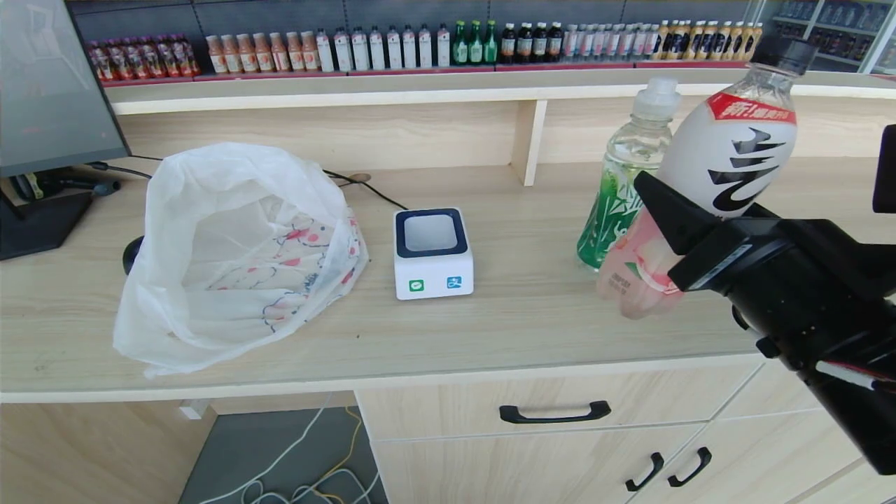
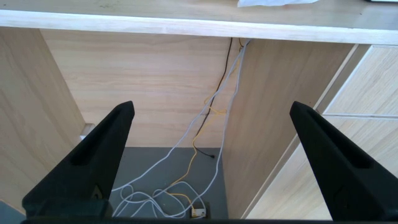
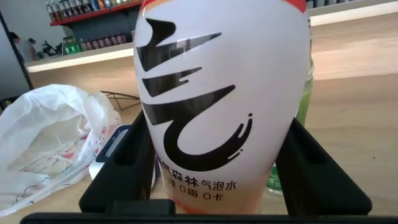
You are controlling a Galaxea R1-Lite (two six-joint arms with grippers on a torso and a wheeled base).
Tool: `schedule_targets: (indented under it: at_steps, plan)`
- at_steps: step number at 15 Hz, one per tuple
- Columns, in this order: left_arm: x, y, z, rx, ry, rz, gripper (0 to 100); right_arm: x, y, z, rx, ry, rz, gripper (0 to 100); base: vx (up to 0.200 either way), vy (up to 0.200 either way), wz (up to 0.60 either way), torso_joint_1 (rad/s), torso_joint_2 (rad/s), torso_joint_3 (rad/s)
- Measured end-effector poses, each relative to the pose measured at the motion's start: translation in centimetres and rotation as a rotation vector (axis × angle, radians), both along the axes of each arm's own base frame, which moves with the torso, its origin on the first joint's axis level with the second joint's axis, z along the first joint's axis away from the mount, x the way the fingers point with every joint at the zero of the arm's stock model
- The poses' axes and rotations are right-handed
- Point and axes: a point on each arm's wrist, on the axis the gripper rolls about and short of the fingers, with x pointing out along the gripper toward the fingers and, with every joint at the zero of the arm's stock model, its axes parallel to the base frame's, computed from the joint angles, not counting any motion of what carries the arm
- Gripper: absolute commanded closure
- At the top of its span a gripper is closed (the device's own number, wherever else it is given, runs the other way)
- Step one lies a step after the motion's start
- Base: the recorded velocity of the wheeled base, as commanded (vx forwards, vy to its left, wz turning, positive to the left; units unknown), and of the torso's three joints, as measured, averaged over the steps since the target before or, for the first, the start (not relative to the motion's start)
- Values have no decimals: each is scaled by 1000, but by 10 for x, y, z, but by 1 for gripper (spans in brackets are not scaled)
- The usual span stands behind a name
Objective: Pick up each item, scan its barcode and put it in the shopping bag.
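My right gripper (image 1: 665, 231) is shut on a white-and-pink soda bottle (image 1: 707, 182) with a black cap, held tilted just above the counter at the right. In the right wrist view the soda bottle (image 3: 217, 99) sits between both black fingers (image 3: 124, 162). A green-labelled water bottle (image 1: 623, 189) stands upright right behind it. The white scanner box (image 1: 432, 253) sits mid-counter. An open white shopping bag (image 1: 238, 252) lies to the left of the scanner. My left gripper (image 2: 211, 168) hangs open and empty below the counter edge, over the floor cables.
A monitor (image 1: 49, 84) on a black stand occupies the counter's far left corner. A raised wooden shelf (image 1: 448, 84) runs along the back with rows of bottles behind it. Drawers (image 1: 553, 413) sit under the counter's front edge. Loose cables (image 2: 186, 193) lie on the floor.
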Motion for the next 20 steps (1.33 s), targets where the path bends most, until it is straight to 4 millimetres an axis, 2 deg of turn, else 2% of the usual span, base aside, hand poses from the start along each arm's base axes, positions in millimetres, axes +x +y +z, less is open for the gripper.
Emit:
schedule_targets:
  at_steps: [4, 8, 17, 20]
  plan:
    - [0, 0, 0, -3, 0, 1, 0, 10, -17, -2, -16, -21, -56, 100, 0, 0, 0, 0, 0, 0]
    - [0, 0, 0, -2, 0, 1, 0, 13, -32, -9, -48, -29, -71, 100, 0, 200, 0, -1, 1, 2]
    - [0, 0, 0, -4, 0, 1, 0, 15, -31, -10, -60, -29, -56, 100, 0, 200, 0, 3, 3, 5]
    - [0, 0, 0, -2, -1, 1, 0, 15, -31, -11, -62, -28, -54, 100, 0, 0, 0, 0, 0, 0]
